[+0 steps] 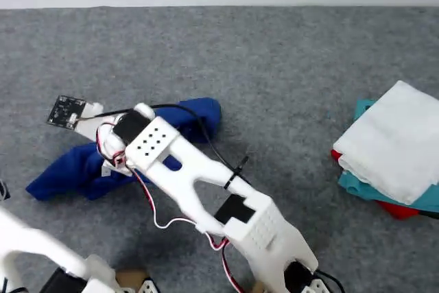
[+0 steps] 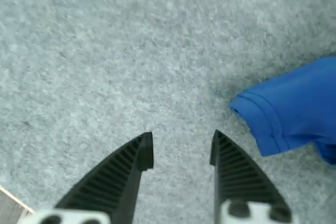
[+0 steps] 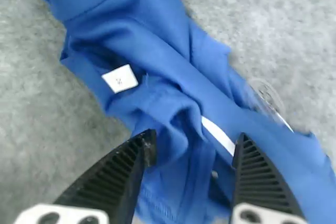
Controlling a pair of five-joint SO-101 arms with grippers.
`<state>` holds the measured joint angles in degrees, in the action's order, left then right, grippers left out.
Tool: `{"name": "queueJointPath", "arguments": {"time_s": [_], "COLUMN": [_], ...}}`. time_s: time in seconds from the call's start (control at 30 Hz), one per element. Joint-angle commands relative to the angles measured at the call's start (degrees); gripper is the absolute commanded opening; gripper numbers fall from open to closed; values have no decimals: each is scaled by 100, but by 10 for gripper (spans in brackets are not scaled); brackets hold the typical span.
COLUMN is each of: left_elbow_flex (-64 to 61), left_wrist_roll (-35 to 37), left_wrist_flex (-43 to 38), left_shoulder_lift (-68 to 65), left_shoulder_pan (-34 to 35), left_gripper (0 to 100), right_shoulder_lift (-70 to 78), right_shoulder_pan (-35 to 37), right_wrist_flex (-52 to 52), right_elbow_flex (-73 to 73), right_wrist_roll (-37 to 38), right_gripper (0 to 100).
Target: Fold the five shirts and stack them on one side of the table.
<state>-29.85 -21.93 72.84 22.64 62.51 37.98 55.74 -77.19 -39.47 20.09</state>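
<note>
- Four folded shirts sit stacked at the right edge of the high view: a white shirt (image 1: 394,142) on top, a teal shirt (image 1: 360,184) under it, then a red shirt, and a black shirt lowest, peeking out at the bottom.
- One blue shirt (image 1: 68,169) lies crumpled on the grey table (image 1: 274,66), left of centre and well apart from the stack.
- The right arm (image 1: 206,176) stretches from the lower middle of the frame up and left over the blue shirt.
- The right gripper (image 3: 195,142) is over the rumpled blue cloth, jaws spread on either side of a fabric ridge; a white tag (image 3: 119,78) shows on the cloth nearby.
- The left arm (image 1: 41,248) sits in the lower left corner.
- The left gripper (image 2: 181,139) is also spread, over bare table, with a blue sleeve (image 2: 294,108) near it but not touching.
</note>
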Motion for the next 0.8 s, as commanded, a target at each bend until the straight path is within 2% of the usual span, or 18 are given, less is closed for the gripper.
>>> {"name": "queueJointPath", "arguments": {"time_s": [0.0, 0.2, 0.27, 0.33, 0.37, 0.43, 0.6, 0.77], "left_elbow_flex": [-57, -189, -224, -224, -224, -215, -171, -171], "left_wrist_roll": [70, 70, 70, 70, 70, 70, 70, 70], "left_wrist_flex": [-70, -62, -62, -62, -62, -70, -97, -70], "left_shoulder_lift": [185, 185, 185, 185, 185, 185, 185, 185], "left_shoulder_pan": [35, 44, 44, 44, 44, 26, 0, -246], "left_gripper": [181, 181, 181, 181, 181, 181, 181, 181], "right_shoulder_lift": [215, 796, 813, 708, 637, 479, 127, -84], "right_shoulder_pan": [40, -207, -321, -356, -374, -400, -576, -831], "right_wrist_flex": [426, 822, 822, 708, 558, 171, -796, -2264], "right_elbow_flex": [-35, -44, -44, -149, -255, -484, -1389, -2295], "right_wrist_roll": [-53, -53, -44, 88, 264, 527, 624, 1002], "right_gripper": [243, 234, 173, 51, 0, 32, 10, 11]}}
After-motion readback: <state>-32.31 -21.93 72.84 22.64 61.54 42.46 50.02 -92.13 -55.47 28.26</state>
